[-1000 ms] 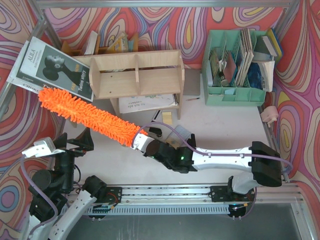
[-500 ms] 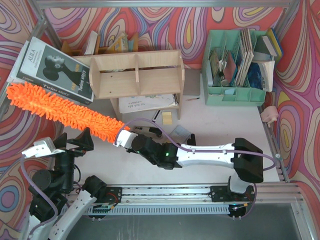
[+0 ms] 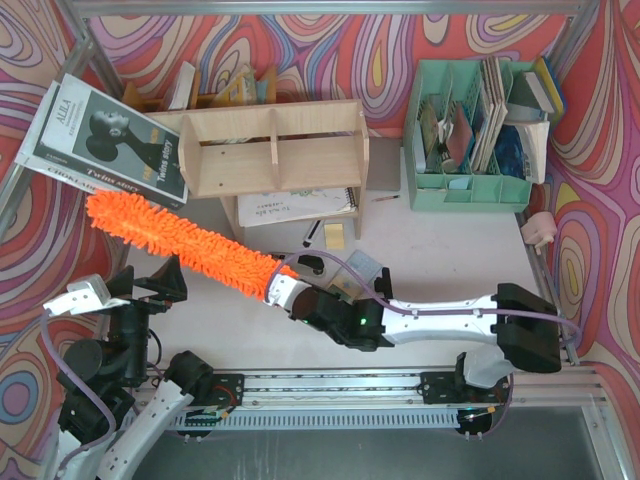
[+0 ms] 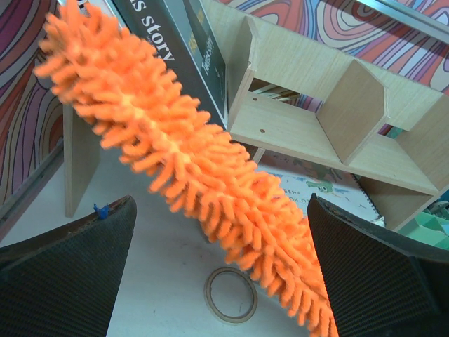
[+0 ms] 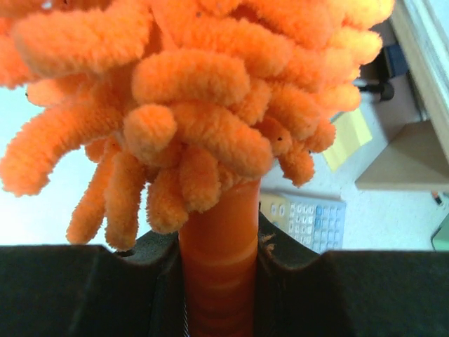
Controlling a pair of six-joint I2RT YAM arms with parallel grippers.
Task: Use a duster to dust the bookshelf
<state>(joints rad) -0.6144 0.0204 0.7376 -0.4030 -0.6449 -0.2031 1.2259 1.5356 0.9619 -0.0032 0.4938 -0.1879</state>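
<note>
The orange fluffy duster (image 3: pixel 180 243) slants from lower right to upper left, held above the table in front of the light plywood bookshelf (image 3: pixel 270 150). My right gripper (image 3: pixel 283 291) is shut on its orange handle (image 5: pixel 219 274), the fluffy head filling the right wrist view (image 5: pixel 189 84). The duster's tip is to the left of and below the shelf's left leg, not touching the shelf. My left gripper (image 3: pixel 150 283) is open and empty at the near left; its view shows the duster (image 4: pixel 182 161) passing above and the bookshelf (image 4: pixel 316 119) behind.
A black-covered book (image 3: pixel 105 135) leans at the shelf's left. A spiral notebook (image 3: pixel 295 205) lies under the shelf. A mint-green organiser (image 3: pixel 475 130) stands at the back right, a darker book rack (image 3: pixel 215 88) behind the shelf. A calculator (image 5: pixel 302 221) and a ring (image 4: pixel 230 295) lie on the table.
My right arm swung the duster far left half a second ago, then drew it back right; its tip now lies below the book, lower than a second ago. The left arm stayed still.
</note>
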